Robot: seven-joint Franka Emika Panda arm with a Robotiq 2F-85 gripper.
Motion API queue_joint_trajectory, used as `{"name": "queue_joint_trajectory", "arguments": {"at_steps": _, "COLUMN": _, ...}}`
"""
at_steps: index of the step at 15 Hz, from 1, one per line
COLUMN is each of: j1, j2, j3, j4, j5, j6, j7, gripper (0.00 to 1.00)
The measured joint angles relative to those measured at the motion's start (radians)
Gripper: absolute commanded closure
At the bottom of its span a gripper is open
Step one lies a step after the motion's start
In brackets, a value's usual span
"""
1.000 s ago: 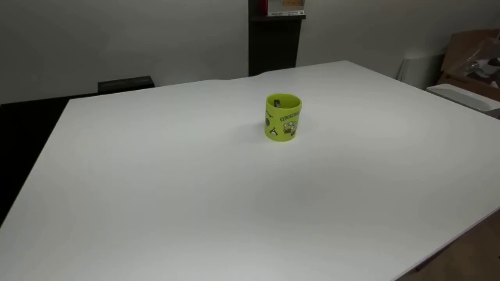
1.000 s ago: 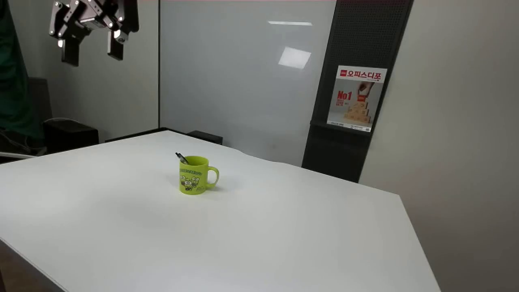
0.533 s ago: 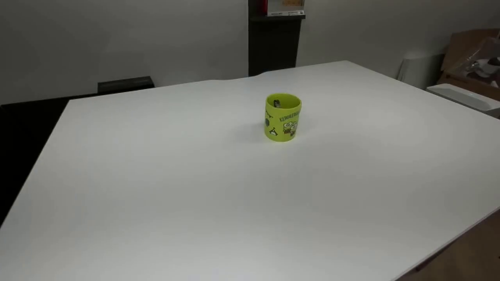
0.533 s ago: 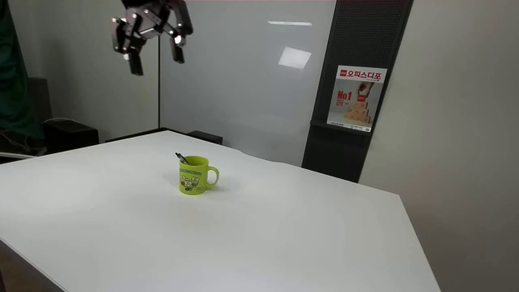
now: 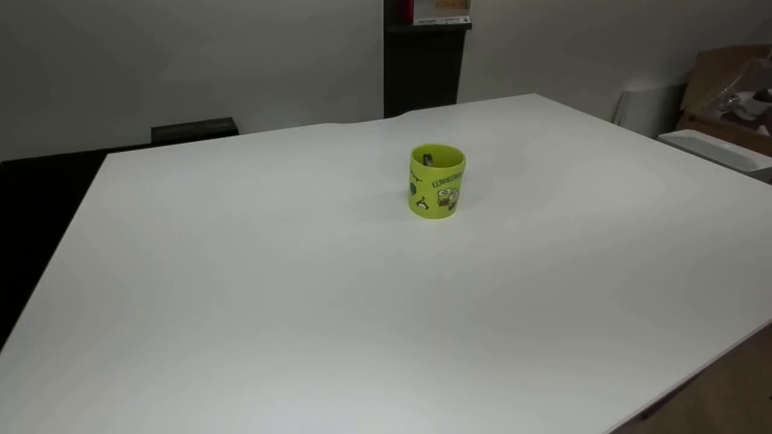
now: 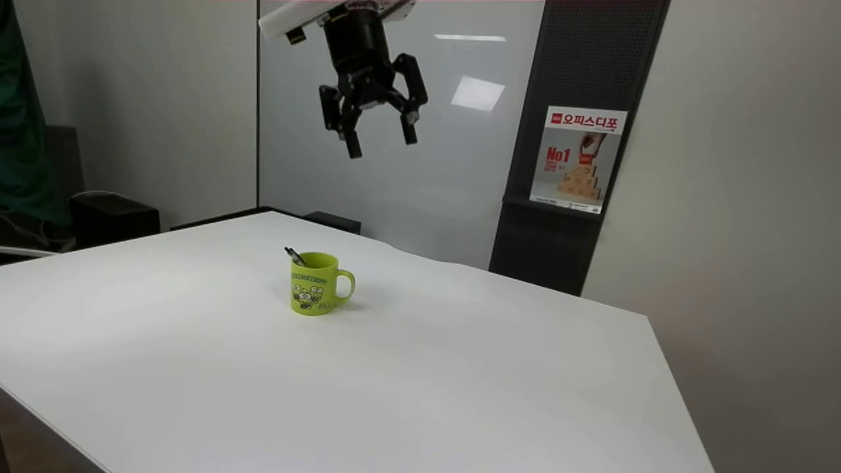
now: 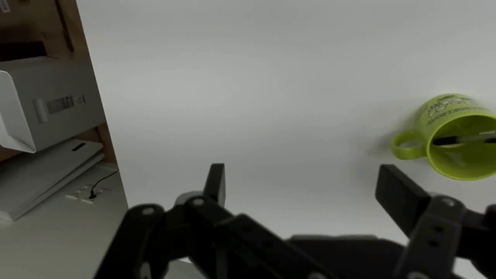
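I see the claw [image 6: 383, 144] hanging in mid-air, well above the white desk [image 6: 460, 368], its fingers [image 6: 409, 131] spread wide apart with only air between them. Nearest to it is the mug [image 6: 309, 292], bright yellow-green with little cartoon faces, standing upright on the desk and well apart from the claw. A pen [image 6: 295, 256] leans inside it; in an exterior view its end pokes up past the rim. The mug's handle [image 6: 352, 287] stands out from its side. In the wrist view the mug sits at the right edge, partly cut off, its handle turned toward the middle.

Behind the desk, a poster [image 6: 578, 161] with Korean lettering and "No1" is up on a dark panel [image 6: 601, 59], beside a glossy board [image 6: 394, 190]. A green curtain [image 6: 23, 131] hangs near a black box [image 6: 115, 220]. Past another side of the desk lie a white tray [image 5: 718, 150] and a cardboard box [image 5: 718, 63] with clear plastic in it.
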Motion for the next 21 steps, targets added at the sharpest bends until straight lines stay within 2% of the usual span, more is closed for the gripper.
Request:
{"name": "queue_joint_trajectory", "arguments": {"at_steps": 5, "j1": 0.023, "j2": 0.007, "j3": -0.004, "j4": -0.002, "j5": 0.0, "j6": 0.025, "j7": -0.008, "gripper": 0.0}}
{"name": "queue_joint_trajectory", "arguments": {"at_steps": 12, "j1": 0.104, "j2": 0.222, "j3": 0.0, "j4": 0.108, "j5": 0.057, "j6": 0.203, "j7": -0.095, "gripper": 0.0}}
{"name": "queue_joint_trajectory", "arguments": {"at_steps": 16, "j1": 0.148, "j2": 0.352, "j3": 0.019, "j4": 0.209, "j5": 0.136, "j6": 0.227, "j7": -0.229, "gripper": 0.0}}
{"name": "queue_joint_trajectory", "arguments": {"at_steps": 21, "j1": 0.163, "j2": 0.37, "j3": 0.006, "j4": 0.218, "j5": 0.145, "j6": 0.228, "j7": -0.237, "gripper": 0.0}}
